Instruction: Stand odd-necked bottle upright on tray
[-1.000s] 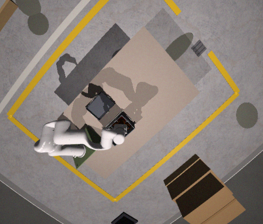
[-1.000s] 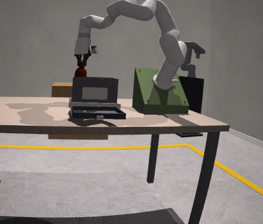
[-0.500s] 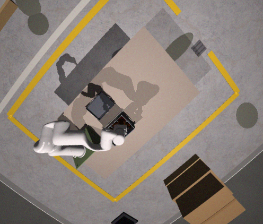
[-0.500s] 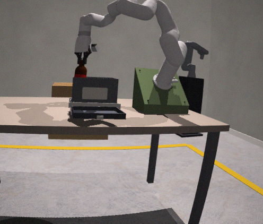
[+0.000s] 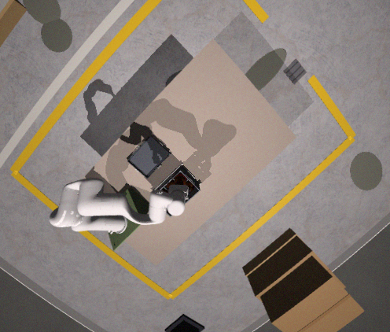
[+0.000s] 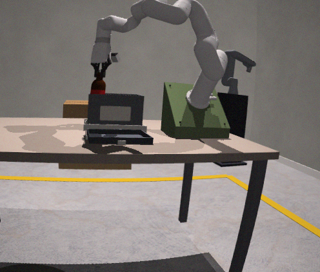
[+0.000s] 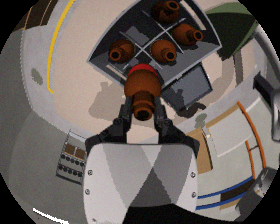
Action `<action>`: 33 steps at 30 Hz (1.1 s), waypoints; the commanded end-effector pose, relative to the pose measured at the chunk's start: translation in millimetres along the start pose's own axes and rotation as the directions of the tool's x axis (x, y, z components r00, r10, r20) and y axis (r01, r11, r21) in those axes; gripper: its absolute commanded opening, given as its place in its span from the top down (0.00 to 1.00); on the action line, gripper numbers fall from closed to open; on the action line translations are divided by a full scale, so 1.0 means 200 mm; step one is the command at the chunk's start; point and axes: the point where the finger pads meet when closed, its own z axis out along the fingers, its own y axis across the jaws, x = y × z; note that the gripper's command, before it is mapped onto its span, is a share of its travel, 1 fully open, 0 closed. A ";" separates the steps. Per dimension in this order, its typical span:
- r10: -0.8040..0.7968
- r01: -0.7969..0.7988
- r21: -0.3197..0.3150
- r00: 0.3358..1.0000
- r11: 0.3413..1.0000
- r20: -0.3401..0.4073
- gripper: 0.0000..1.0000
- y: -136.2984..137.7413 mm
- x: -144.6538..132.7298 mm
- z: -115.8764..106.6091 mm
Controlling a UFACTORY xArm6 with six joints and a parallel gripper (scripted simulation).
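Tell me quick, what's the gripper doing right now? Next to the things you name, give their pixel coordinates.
Gripper (image 6: 100, 75) (image 7: 143, 103): jaws closed on the neck of a brown bottle (image 6: 98, 86) (image 7: 142, 84), held upright.

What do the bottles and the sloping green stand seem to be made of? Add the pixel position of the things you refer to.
The held bottle (image 6: 98, 86) (image 7: 142, 86): probably brown glass or plastic, given its dark amber colour and red band. The stand (image 6: 194, 111): perhaps painted metal, with flat faces and small bolt-like dots.

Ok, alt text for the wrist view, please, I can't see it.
The jaws grip a brown bottle with a red band by its neck, at the edge of a divided crate holding four more brown bottles; the tray lies beside the crate.
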 end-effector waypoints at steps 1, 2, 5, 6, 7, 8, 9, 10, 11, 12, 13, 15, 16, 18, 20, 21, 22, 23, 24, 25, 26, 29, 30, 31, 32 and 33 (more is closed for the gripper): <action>-0.001 0.001 0.005 1.000 1.000 0.001 1.00 0.00 0.00 -0.01; -0.001 0.001 0.005 1.000 1.000 0.001 1.00 0.00 0.00 -0.01; -0.001 0.001 0.005 1.000 1.000 0.001 1.00 0.00 0.00 -0.01; -0.001 0.001 0.005 1.000 1.000 0.001 1.00 0.00 0.00 -0.01; -0.001 0.001 0.005 1.000 1.000 0.001 1.00 0.00 0.00 -0.01; -0.001 0.001 0.005 1.000 1.000 0.001 1.00 0.00 0.00 -0.01; -0.001 0.001 0.005 1.000 1.000 0.001 1.00 0.00 0.00 -0.01; -0.001 0.001 0.005 1.000 1.000 0.001 1.00 0.00 0.00 -0.01; -0.001 0.001 0.005 1.000 1.000 0.001 1.00 0.00 0.00 -0.01; -0.001 0.001 0.005 1.000 1.000 0.001 1.00 0.00 0.00 -0.01; -0.001 0.001 0.005 1.000 1.000 0.001 1.00 0.00 0.00 -0.01; -0.001 0.001 0.005 1.000 1.000 0.001 1.00 0.00 0.00 -0.01; -0.001 0.001 0.005 1.000 1.000 0.001 1.00 0.00 0.00 -0.01; -0.001 0.001 0.005 1.000 1.000 0.001 1.00 0.00 0.00 -0.02; -0.001 0.001 0.005 1.000 1.000 0.001 1.00 0.00 0.00 -0.02; -0.001 0.001 0.005 1.000 1.000 0.001 1.00 0.00 0.00 -0.02; -0.001 0.001 0.005 1.000 1.000 0.001 1.00 0.00 0.00 -0.03; -0.001 0.001 0.005 1.000 1.000 0.001 1.00 0.00 0.00 -0.03; -0.001 0.001 0.005 1.000 1.000 0.001 1.00 0.00 0.00 -0.03; -0.001 0.001 0.005 1.000 1.000 0.001 1.00 0.00 0.00 -0.04; -0.001 0.001 0.005 1.000 1.000 0.001 1.00 0.00 0.00 -0.04; -0.001 0.001 0.005 1.000 1.000 0.001 1.00 0.00 0.00 -0.05; -0.001 0.001 0.005 1.000 1.000 0.001 1.00 0.00 0.00 -0.06; -0.001 0.001 0.005 1.000 1.000 0.001 1.00 0.00 0.00 -0.06; -0.001 0.001 0.005 1.000 1.000 0.001 1.00 0.00 0.00 -0.07; -0.001 0.001 0.005 1.000 1.000 0.001 1.00 0.00 0.00 -0.07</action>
